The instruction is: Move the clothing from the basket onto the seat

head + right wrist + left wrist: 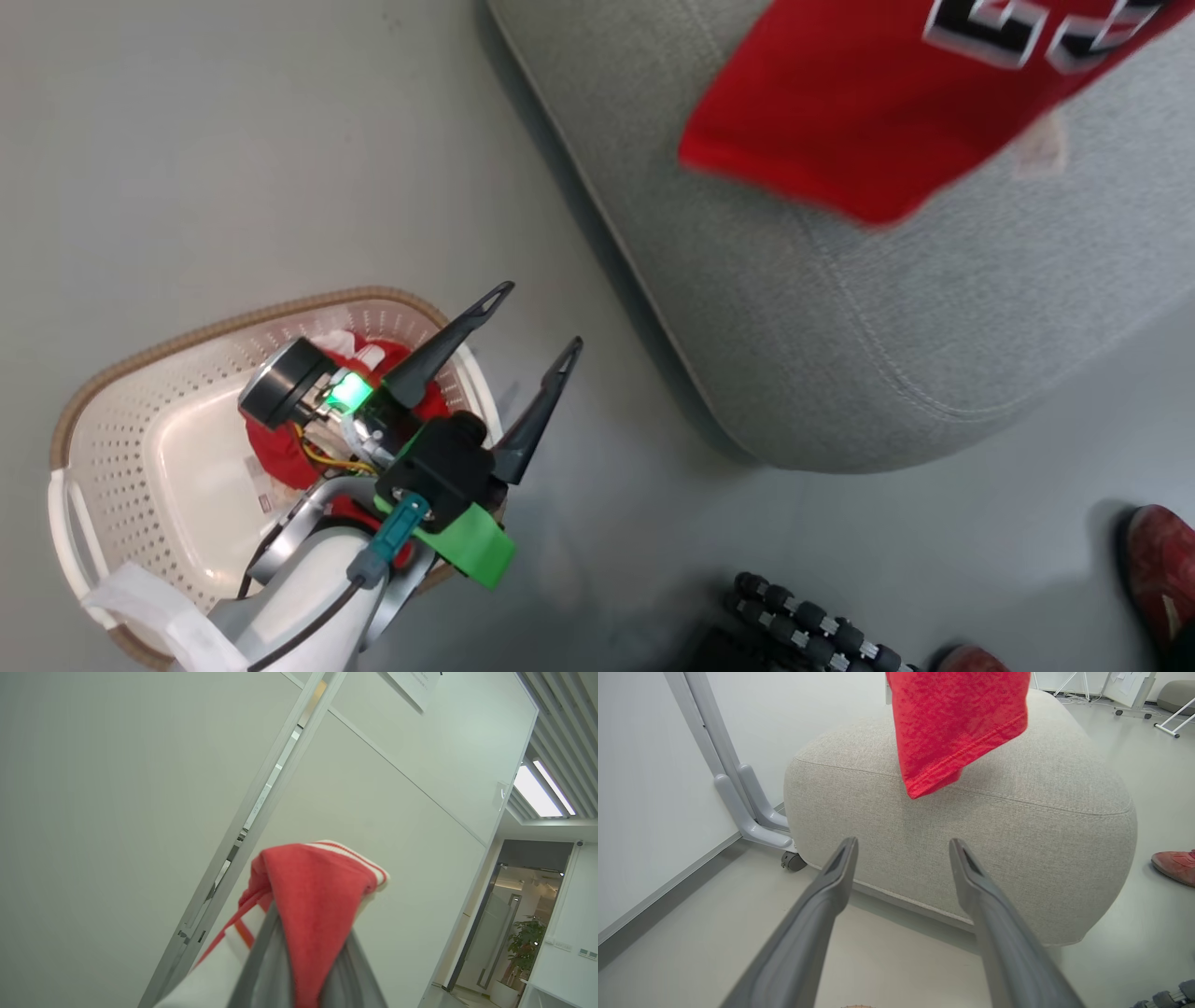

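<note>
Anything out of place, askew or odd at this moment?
Nothing spilled or damaged. The red jersey hangs over the grey seat, pinched in the shut right gripper; another red garment lies in the basket beneath the open left gripper. One oddity: a person's red shoe near the seat.

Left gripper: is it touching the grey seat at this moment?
Apart. The head view shows a strip of bare floor between the fingertips of the open left gripper and the edge of the seat.
</note>
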